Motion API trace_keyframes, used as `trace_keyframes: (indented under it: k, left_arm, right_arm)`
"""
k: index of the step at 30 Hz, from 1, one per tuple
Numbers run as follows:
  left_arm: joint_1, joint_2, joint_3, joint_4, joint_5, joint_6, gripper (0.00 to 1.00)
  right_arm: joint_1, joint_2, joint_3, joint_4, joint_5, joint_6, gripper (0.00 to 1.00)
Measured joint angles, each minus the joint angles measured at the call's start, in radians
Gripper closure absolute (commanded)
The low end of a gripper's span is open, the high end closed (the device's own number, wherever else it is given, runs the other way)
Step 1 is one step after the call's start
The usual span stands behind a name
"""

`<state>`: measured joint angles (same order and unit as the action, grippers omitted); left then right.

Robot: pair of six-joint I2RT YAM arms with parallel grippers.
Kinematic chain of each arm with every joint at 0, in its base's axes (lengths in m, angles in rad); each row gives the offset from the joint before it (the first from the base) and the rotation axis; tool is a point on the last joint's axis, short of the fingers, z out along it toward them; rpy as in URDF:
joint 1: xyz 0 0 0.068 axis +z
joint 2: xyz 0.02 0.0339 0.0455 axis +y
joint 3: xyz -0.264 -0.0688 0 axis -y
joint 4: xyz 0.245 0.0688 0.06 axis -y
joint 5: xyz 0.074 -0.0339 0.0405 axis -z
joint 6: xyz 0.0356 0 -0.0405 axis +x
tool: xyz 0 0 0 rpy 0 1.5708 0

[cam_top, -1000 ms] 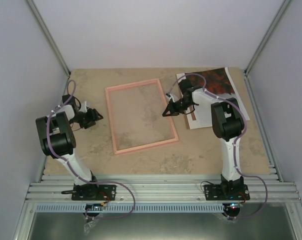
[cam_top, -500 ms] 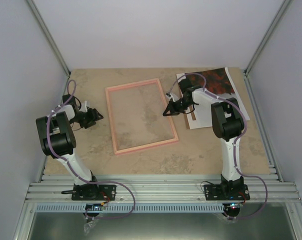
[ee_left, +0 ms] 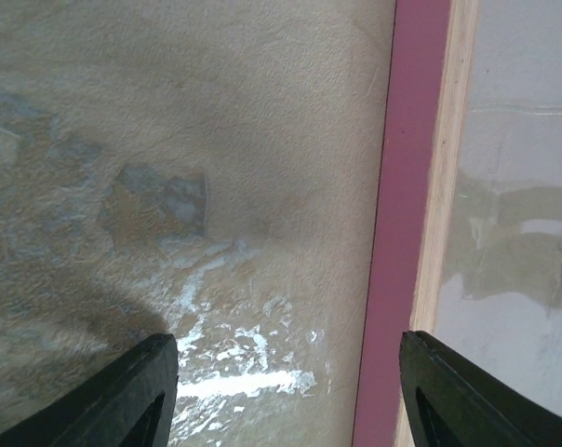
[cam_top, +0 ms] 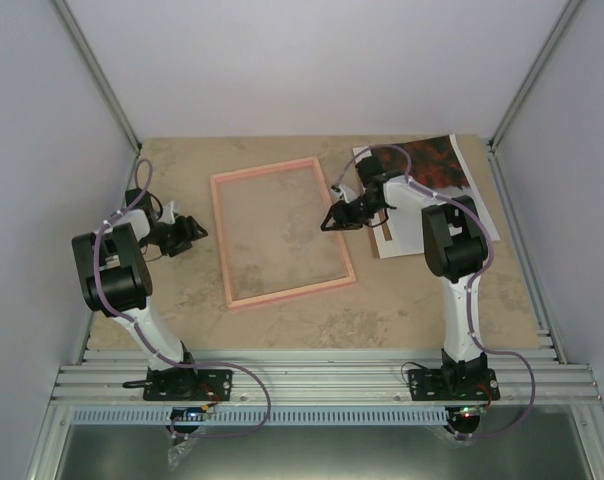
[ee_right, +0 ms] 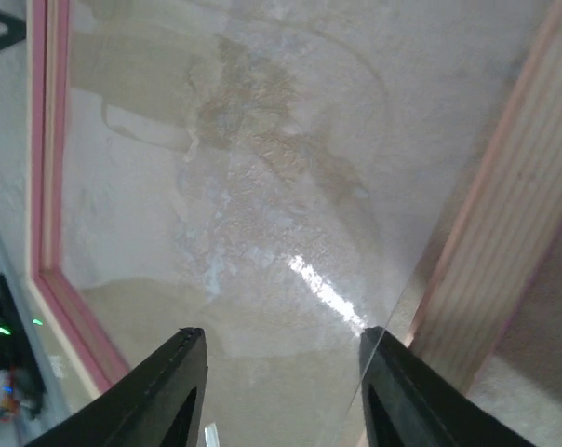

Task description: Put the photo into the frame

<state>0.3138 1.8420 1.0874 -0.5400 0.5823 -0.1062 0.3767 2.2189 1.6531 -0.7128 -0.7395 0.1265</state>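
Spreading apart where a second ago they met in a point, the fingers of the right claw [cam_top: 332, 221] now stand open with nothing between them. It has also edged slightly farther over the frame than before. In the right wrist view this claw [ee_right: 279, 340] looks down on the glossy inside of the frame [ee_right: 504, 242], whose nearest rail runs just off its right finger, while the opposite pink rail lies well off to the other side. In the top view the photo [cam_top: 437, 160] lies flat on the desk [cam_top: 182, 180] behind this claw, toward its own arm. It is picture side up, partly hidden under the arm and outside the frame [cam_top: 263, 169], just as it lay earlier. The frame itself has not shifted. Across the frame, the left claw [cam_top: 192, 232] sits where it sat before, low over the desk and open, gripping nothing. In the left wrist view this claw [ee_left: 286, 340] has bare mottled desk beneath it, and the frame's pink rail [ee_left: 413, 186] runs just inside its right finger.
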Motion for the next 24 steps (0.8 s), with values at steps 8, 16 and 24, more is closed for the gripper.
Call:
trace_keyframes:
  k: [8,16,24]
  left_arm:
    - [0.0,0.0,0.004,0.001,-0.002,0.001,0.29]
    - [-0.002,0.0,0.018,0.001,-0.031,0.005,0.3]
    - [-0.018,0.0,0.024,0.001,-0.027,0.034,0.4]
  right_arm:
    - [0.007,-0.032,0.018,-0.001,0.084,-0.028,0.32]
    - [-0.015,-0.095,0.03,-0.008,0.18,-0.084,0.37]
    - [-0.047,-0.08,0.029,-0.025,0.106,-0.13,0.38]
